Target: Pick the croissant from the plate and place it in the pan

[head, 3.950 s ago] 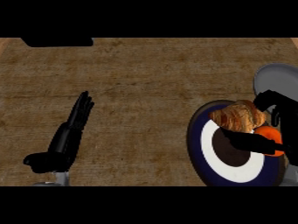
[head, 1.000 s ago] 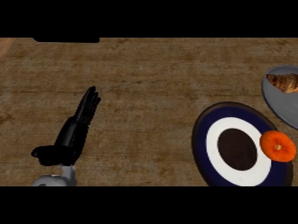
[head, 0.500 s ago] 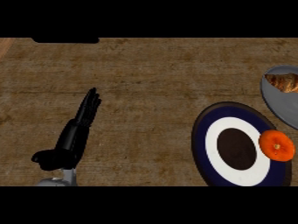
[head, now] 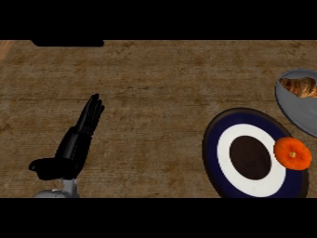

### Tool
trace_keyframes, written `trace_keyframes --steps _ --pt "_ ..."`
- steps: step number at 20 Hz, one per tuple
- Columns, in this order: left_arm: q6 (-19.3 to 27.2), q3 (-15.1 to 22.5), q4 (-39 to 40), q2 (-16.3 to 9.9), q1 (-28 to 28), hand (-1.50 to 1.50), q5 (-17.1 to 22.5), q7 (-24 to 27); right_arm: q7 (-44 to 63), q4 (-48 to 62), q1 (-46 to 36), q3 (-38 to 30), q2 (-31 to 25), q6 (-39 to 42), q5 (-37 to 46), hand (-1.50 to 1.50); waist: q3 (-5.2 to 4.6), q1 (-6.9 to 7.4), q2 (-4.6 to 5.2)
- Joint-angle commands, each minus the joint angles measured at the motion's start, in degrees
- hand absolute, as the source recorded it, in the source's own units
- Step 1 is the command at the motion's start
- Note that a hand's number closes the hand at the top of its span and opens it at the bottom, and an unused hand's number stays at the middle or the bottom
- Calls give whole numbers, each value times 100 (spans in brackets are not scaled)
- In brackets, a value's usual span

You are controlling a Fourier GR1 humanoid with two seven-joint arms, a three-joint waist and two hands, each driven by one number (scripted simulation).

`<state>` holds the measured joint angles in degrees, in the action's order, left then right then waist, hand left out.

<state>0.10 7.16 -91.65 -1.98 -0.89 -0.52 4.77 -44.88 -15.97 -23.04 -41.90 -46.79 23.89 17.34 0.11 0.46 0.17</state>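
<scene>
A golden-brown croissant (head: pixel 302 87) lies in the grey pan (head: pixel 312 116) at the right edge of the head view. Below and left of the pan sits a dark blue plate (head: pixel 219 153) with a white ring and a dark centre. An orange round fruit (head: pixel 293 153) rests on the plate's right side. My left hand (head: pixel 71 144) shows at the lower left, open, fingers straight and pointing up the counter, far from the plate and pan. My right hand does not show.
The brown counter top (head: pixel 154 93) stretches across the view. A dark object (head: pixel 68 43) lies at the far edge, upper left. Lighter wooden strips show at the top corners.
Four seconds ago my right hand was over the plate with the croissant; now the croissant lies in the pan and that hand has left the view. The left hand has barely shifted.
</scene>
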Motion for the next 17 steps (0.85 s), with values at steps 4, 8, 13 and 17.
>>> trace_keyframes --steps 4,8,13,17 --pt "209 160 82 187 -53 0 -269 22 -629 10 291 199 -75 283 -130 -150 2 6 3" --pt "99 29 221 134 -28 0 -165 210 -602 4 384 298 -224 364 -213 -150 0 -5 -1" --pt "17 13 -67 72 62 0 -93 -26 -616 -218 404 486 -127 68 -283 -150 -4 -12 -9" --pt "311 155 83 192 -90 0 -205 -72 -444 -575 439 731 24 -437 -260 -150 -8 -28 -13"
